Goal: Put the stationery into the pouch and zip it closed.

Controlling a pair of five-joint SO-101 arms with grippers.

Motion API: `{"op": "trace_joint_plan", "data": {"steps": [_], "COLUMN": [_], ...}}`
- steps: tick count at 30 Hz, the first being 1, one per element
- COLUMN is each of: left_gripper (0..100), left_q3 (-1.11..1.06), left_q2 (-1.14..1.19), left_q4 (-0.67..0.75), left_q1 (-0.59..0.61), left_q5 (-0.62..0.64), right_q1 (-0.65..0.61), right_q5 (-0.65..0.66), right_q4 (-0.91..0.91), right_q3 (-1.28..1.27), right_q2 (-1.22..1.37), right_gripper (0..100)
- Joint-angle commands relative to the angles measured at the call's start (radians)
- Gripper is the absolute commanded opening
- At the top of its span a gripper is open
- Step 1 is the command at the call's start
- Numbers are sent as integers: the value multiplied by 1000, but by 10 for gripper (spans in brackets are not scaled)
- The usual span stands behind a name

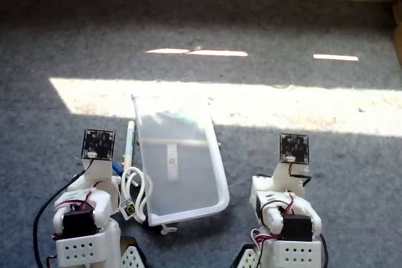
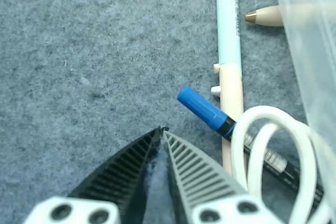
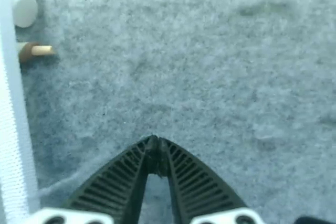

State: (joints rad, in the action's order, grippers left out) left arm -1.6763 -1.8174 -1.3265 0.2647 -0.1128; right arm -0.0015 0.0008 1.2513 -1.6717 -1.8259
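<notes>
A clear pouch (image 1: 179, 155) with a white zip edge lies flat on the grey carpet between the two arms. Along its left side lie a pale blue and cream pen (image 2: 229, 40), a blue-capped pen (image 2: 205, 109) and a looped white cable (image 2: 273, 156). A beige pen tip (image 2: 262, 17) pokes out from under the pouch wall (image 2: 310, 51). My left gripper (image 2: 161, 129) is shut and holds nothing, its tips just short of the blue cap. My right gripper (image 3: 153, 141) is shut over bare carpet, to the right of the pouch edge (image 3: 13, 129).
A white cylinder end (image 3: 23, 9) and a tan tip (image 3: 34, 51) show beside the pouch edge. A bright band of sunlight (image 1: 282, 101) crosses the carpet beyond the pouch. Open carpet stretches to the right and far side.
</notes>
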Motion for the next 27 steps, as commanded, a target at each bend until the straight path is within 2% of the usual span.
{"op": "trace_joint_plan", "data": {"steps": [1, 8, 11, 15, 20, 27], "left_gripper": [7, 7, 7, 7, 7, 7], "left_q3": [-19, -19, -19, -19, -19, -19], "left_q2": [-10, -10, -10, -10, -10, -10], "left_q4": [-5, -5, -5, -5, -5, -5], "left_q1": [4, 4, 4, 4, 4, 4], "left_q5": [-5, -5, -5, -5, -5, -5], "right_q1": [7, -13, -47, -77, -93, -226], "right_q5": [-6, -8, -14, -75, -77, -77], "right_q4": [-15, -13, 58, 114, 120, 120], "right_q3": [25, 176, 262, 415, 570, 630], "right_q2": [-12, -7, 13, 147, 367, 504], "right_gripper": [6, 5, 5, 5, 6, 9]}}
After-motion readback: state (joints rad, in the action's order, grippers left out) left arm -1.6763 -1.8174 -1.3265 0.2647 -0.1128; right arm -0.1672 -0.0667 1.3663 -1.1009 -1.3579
